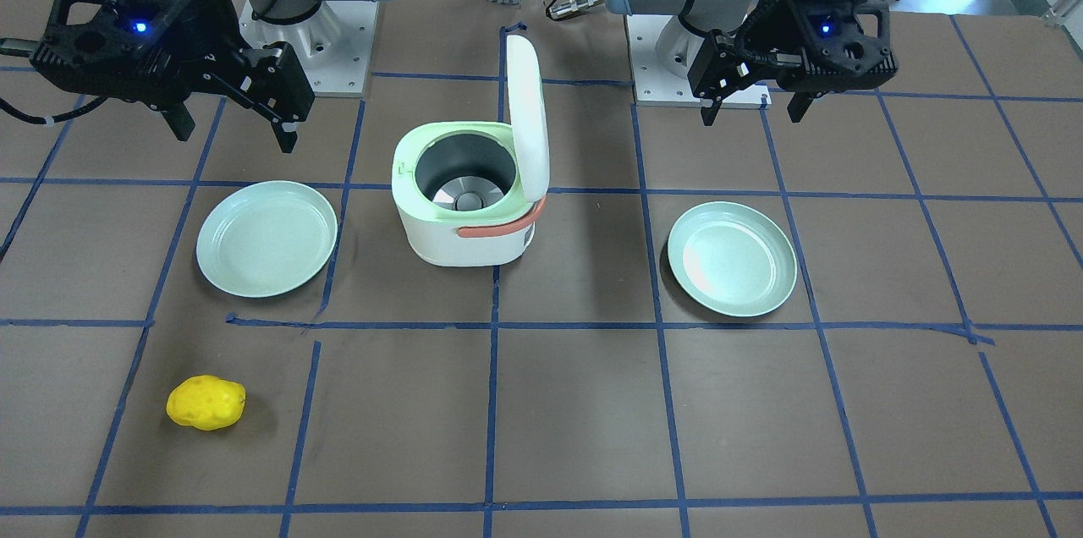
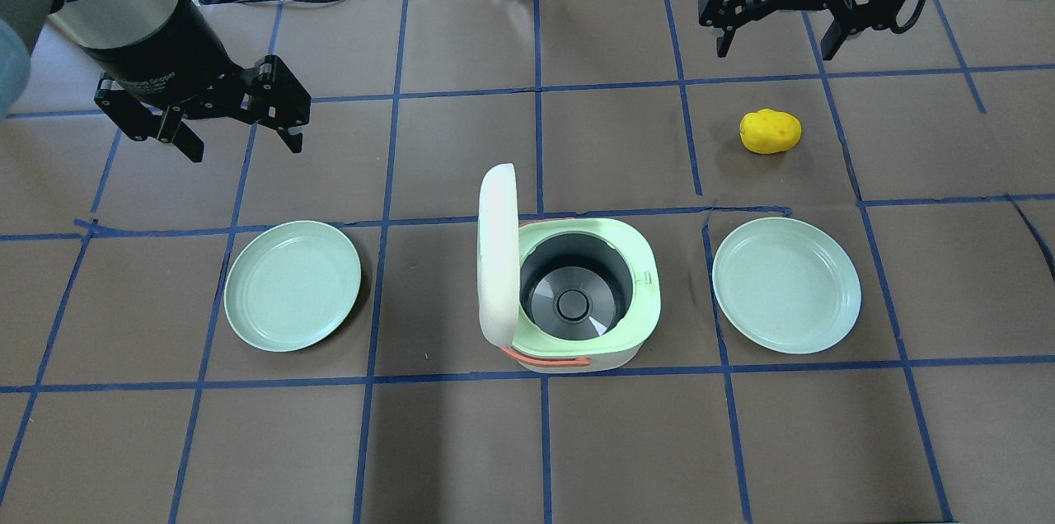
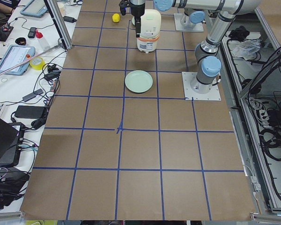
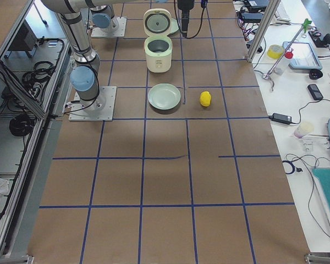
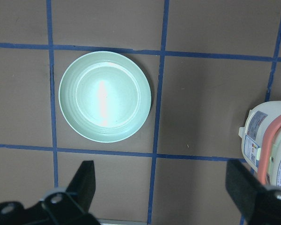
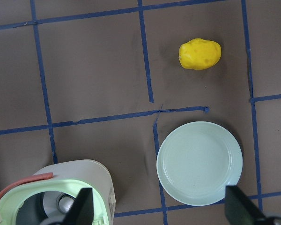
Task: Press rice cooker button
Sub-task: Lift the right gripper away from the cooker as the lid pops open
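Note:
The white and green rice cooker (image 1: 461, 216) stands at the table's middle with its lid (image 1: 526, 115) upright and open, showing the empty grey pot (image 2: 574, 293). An orange handle lies along its side. I cannot make out its button. My left gripper (image 2: 245, 143) is open and empty, raised above the table, far-left of the cooker. My right gripper (image 2: 775, 50) is open and empty, raised at the far right. The left wrist view shows the cooker's side (image 5: 267, 140). The right wrist view shows its rim (image 6: 56, 197).
A pale green plate (image 2: 293, 285) lies left of the cooker and another (image 2: 787, 285) lies right of it. A yellow potato-like toy (image 2: 770, 131) lies beyond the right plate, below my right gripper. Blue tape lines grid the brown table.

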### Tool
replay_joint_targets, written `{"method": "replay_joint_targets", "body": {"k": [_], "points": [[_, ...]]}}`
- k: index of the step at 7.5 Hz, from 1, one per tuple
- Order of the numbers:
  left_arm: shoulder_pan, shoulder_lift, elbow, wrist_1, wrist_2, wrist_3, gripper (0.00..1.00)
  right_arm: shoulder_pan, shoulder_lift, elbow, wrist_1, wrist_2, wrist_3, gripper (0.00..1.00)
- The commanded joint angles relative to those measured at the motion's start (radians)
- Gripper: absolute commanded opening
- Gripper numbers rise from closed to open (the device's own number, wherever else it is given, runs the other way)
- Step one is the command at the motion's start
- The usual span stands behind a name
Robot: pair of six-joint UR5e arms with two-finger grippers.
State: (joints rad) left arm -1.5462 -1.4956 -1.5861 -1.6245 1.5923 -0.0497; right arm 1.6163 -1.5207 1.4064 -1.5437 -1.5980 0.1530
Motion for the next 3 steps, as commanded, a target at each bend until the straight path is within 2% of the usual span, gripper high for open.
{"method": "replay_joint_targets", "body": {"k": [1, 3], "points": [[0.000, 0.000, 0.000, 0.000, 0.000, 0.001, 1.00, 0.001, 0.008, 0.003, -0.028, -0.002, -0.080, 1.00], [0.000, 0.000, 0.000, 0.000, 0.000, 0.001, 1.00, 0.001, 0.008, 0.012, -0.053, -0.003, -0.092, 1.00]]}}
